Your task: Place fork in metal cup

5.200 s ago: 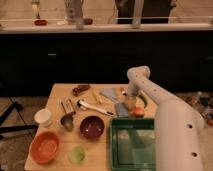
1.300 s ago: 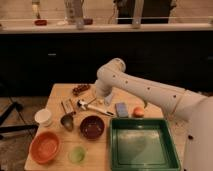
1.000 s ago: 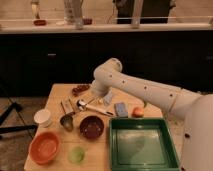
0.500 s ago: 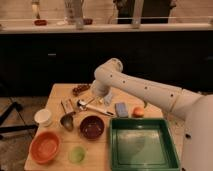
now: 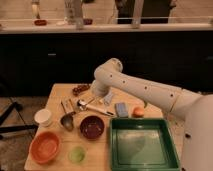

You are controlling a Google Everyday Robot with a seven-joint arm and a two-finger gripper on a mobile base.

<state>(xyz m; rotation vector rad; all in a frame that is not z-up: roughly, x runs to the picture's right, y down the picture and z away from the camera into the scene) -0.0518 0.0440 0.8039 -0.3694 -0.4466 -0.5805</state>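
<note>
Arm swung over from right; gripper [image 5: 101, 95] now holds near utensils, open/closed I cannot tell; fork [image 5: 66, 105] prob. untaken, cup [image 5: 67, 121] w/o it.

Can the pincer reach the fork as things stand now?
Probably yes. The pincer hangs well above the table's back part, not far from the fork, and nothing visible stands between them. The metal cup is also near.

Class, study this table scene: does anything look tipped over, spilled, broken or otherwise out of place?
Nothing stands out. The metal cup, white cup, orange bowl and dark red bowl sit upright, with no spill visible on the table. The green tray lies flat. The gripper hangs well above the utensils.
</note>
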